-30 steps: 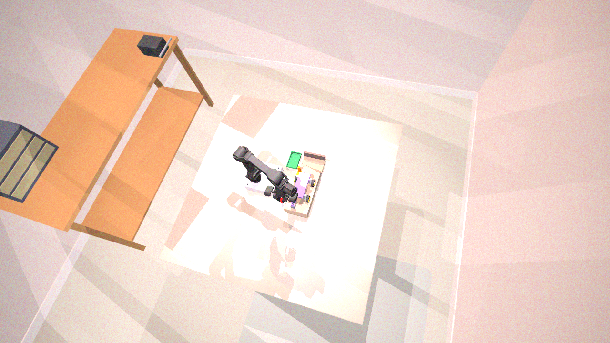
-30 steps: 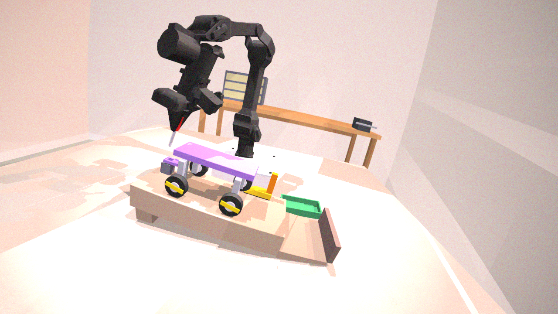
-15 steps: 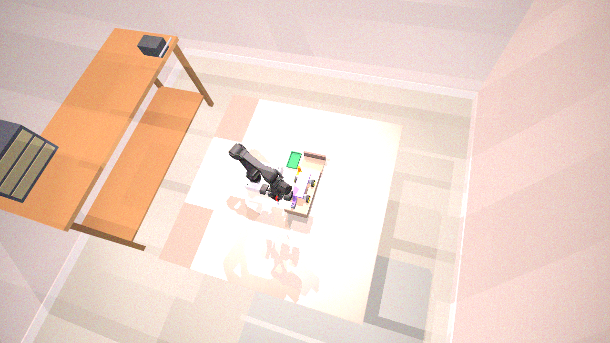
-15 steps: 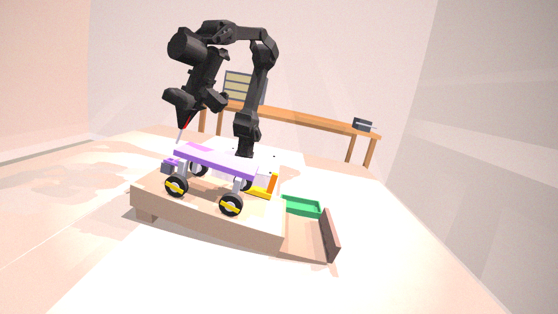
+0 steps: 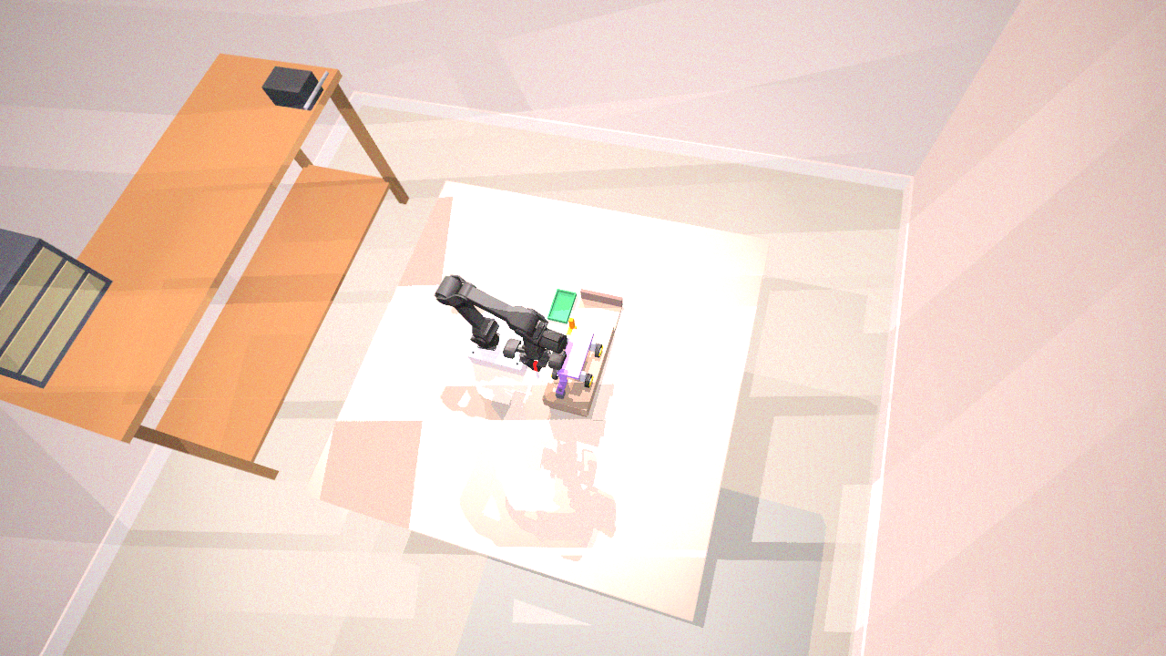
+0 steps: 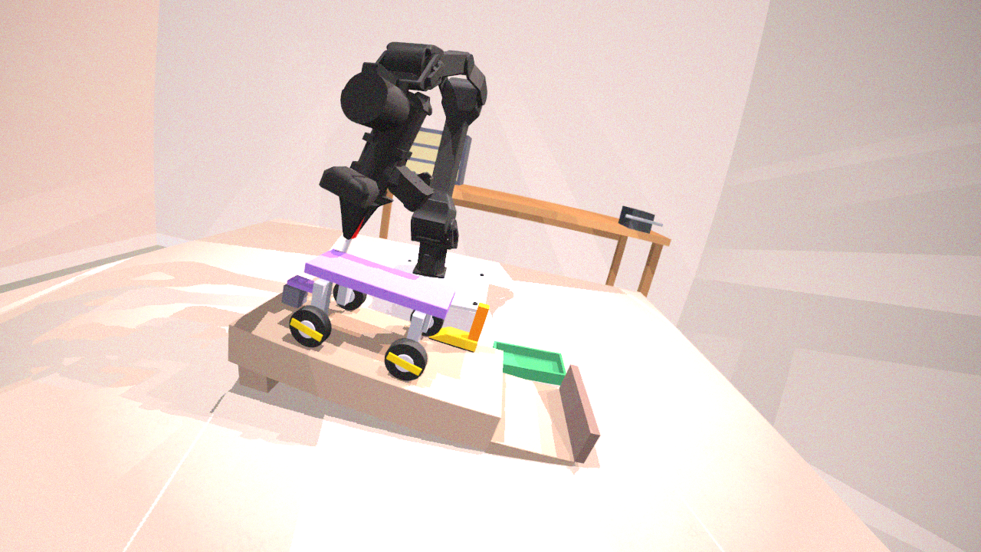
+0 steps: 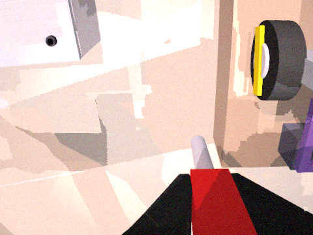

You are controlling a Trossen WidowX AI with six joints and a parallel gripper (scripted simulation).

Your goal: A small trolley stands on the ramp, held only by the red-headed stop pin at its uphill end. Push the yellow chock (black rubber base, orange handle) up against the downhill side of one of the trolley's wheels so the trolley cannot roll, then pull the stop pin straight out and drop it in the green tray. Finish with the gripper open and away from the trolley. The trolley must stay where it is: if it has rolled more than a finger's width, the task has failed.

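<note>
My gripper (image 5: 536, 366) (image 6: 352, 230) (image 7: 207, 184) is shut on the red head of the stop pin; its grey shaft (image 6: 346, 244) (image 7: 199, 151) points down, free of anything. It hangs in the air beside the ramp's uphill end, on the robot-base side. The purple-topped trolley (image 5: 578, 356) (image 6: 378, 280) stands on the ramp (image 6: 363, 394) (image 7: 257, 130). The yellow chock (image 5: 572, 328) (image 6: 455, 337) with its orange handle upright sits on the ramp at the downhill side of the far downhill wheel (image 6: 430, 323); whether they touch is hard to tell. The green tray (image 5: 561, 306) (image 6: 530, 373) holds nothing visible.
A purple bracket (image 6: 296, 282) (image 7: 306, 143) stands at the ramp's uphill end. A brown end board (image 5: 601, 298) (image 6: 580, 414) stands past the ramp's foot. The white base plate (image 5: 498, 361) (image 7: 36, 19) lies beside the ramp. A wooden bench (image 5: 187, 203) stands farther off.
</note>
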